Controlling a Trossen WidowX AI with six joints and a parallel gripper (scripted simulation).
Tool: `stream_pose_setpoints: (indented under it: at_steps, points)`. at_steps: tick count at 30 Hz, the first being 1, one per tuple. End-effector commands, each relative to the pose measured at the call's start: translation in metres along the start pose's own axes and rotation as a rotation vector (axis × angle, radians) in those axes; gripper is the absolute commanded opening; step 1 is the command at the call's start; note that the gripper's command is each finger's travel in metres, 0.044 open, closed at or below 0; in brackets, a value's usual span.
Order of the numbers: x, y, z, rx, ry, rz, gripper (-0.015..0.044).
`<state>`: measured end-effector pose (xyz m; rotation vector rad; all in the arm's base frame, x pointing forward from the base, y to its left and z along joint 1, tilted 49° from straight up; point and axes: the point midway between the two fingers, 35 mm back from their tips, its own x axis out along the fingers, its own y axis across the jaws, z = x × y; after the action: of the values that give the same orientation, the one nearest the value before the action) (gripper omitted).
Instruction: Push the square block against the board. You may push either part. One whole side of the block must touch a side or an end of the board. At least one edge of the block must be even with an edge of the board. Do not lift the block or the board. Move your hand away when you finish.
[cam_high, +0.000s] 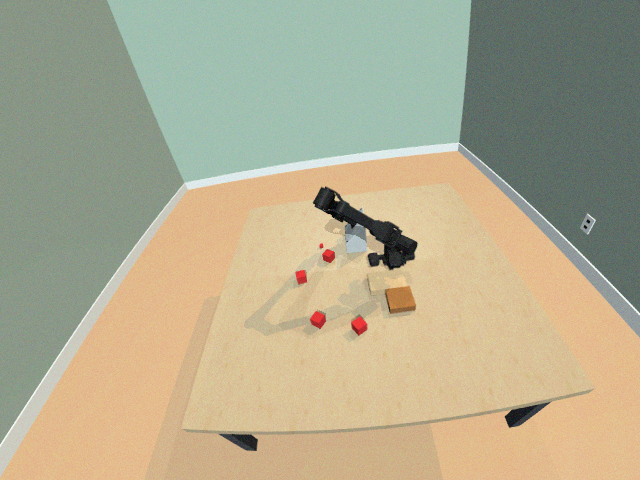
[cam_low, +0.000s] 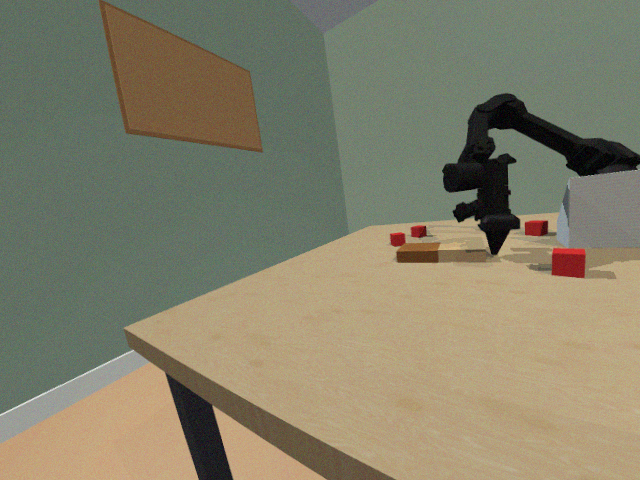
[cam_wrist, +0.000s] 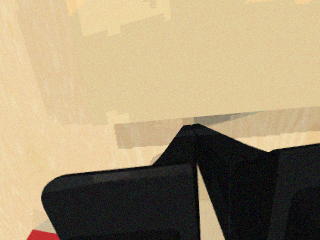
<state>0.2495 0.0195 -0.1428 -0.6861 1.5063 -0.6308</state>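
Observation:
The brown square block (cam_high: 400, 298) (cam_low: 418, 253) lies flat on the table. The pale wooden board (cam_high: 376, 285) (cam_low: 462, 255) (cam_wrist: 200, 65) lies flat beside it, on the arm's side. In the exterior view the two meet with no visible gap. In the top view the board's left end extends past the block's left edge; whether their right edges are even is unclear. My gripper (cam_low: 494, 253) (cam_wrist: 191, 132) is shut and empty, fingertips down, low at the board's side away from the block. The tips look at or very near that side. The block is outside the wrist view.
Several red cubes lie around, including one (cam_high: 359, 325) and another (cam_high: 317, 319) left of the block, and one (cam_low: 568, 262) near the gripper in the exterior view. A red corner (cam_wrist: 42, 235) shows in the wrist view. A pale grey box (cam_high: 356, 243) (cam_low: 602, 211) stands near the arm.

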Motion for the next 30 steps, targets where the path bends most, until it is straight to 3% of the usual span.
stream_pose_setpoints:
  at_steps: [1, 22, 27, 30]
  points:
    - [0.0, 0.0, -0.01, 0.002, 0.003, 0.003, 0.0]
    - [0.001, -0.001, -0.042, 0.001, 0.005, 0.002, 0.0]
    - [-0.052, 0.0, -0.037, 0.001, 0.005, 0.004, 0.0]
    - [-0.055, 0.0, -0.037, 0.001, 0.005, 0.004, 0.0]
